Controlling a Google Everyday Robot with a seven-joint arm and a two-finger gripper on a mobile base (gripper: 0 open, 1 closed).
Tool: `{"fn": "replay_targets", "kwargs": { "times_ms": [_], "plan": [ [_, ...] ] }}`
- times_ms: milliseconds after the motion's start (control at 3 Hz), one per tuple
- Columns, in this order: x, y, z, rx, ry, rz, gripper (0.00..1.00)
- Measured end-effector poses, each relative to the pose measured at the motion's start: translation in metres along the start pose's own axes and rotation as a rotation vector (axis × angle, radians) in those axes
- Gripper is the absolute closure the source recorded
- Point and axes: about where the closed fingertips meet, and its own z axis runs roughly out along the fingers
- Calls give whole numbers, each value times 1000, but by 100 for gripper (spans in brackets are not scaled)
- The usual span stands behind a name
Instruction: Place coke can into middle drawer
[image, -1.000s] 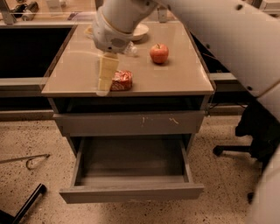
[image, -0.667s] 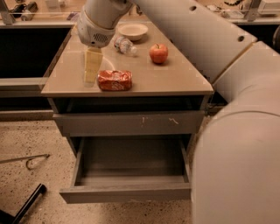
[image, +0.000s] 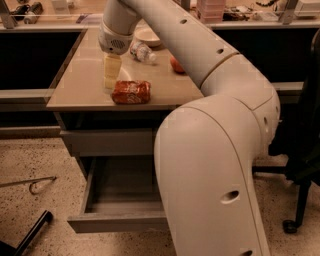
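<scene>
coke can (image: 131, 92): lying on surface (image: 80, 90), ungrasped
jaws: just beside can, empty; spread unclear
next: grasp, lower into open middle drawer (image: 120, 187)

Camera looks down on end effector (image: 111, 85) over cabinet (image: 107, 142).

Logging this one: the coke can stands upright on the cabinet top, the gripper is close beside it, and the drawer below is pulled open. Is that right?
Not quite. The camera view shows the coke can lying on its side near the front edge of the cabinet top, not upright. The rest holds: the gripper is close beside it, and the drawer below is pulled open.
</scene>
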Motion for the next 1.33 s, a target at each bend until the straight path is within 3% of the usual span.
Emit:
{"fn": "replay_targets", "kwargs": {
  "times_ms": [333,667,1333],
  "plan": [
    [0,0,0,0,0,0,0],
    [14,4,-4,18,14,53,0],
    [84,49,-62,145,72,278,0]
  ]
}}
